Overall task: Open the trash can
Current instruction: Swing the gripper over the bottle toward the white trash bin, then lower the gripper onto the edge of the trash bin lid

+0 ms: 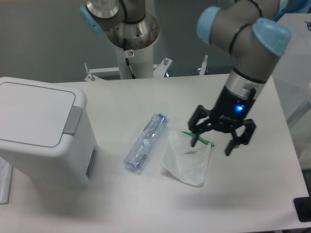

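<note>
Your pincer (211, 143) hangs spread and empty; press the trash can (41, 131)'s stiff grey push tab (73, 120), not its slick lid.

One fixed camera, looking steeply down across the tabletop (146, 204) from its front edge.

It faces the arm's base at the far side, close enough that the bin (41, 131) at left and the arm at right are cut by the frame.
</note>
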Available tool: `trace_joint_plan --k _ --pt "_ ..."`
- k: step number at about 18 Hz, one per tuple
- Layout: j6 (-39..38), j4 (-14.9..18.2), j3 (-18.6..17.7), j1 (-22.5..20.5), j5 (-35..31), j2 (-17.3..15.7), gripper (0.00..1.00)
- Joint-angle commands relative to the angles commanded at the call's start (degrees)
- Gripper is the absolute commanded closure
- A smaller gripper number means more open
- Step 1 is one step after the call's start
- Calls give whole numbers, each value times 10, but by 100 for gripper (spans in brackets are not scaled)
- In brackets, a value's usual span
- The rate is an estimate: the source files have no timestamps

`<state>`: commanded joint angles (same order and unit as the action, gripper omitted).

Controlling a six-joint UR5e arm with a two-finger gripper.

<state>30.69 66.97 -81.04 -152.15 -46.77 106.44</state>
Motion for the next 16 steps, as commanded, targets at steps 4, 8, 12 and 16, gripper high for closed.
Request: trace_joint_plan --k 4,8,12,16 --pt "-33 0 -12 40 1 -36 0" --pt "-29 -4 -48 79 -3 -83 0" --pt "-29 -44 -130 92 -4 -151 0" --pt "-29 -74 -152 135 -7 -141 0"
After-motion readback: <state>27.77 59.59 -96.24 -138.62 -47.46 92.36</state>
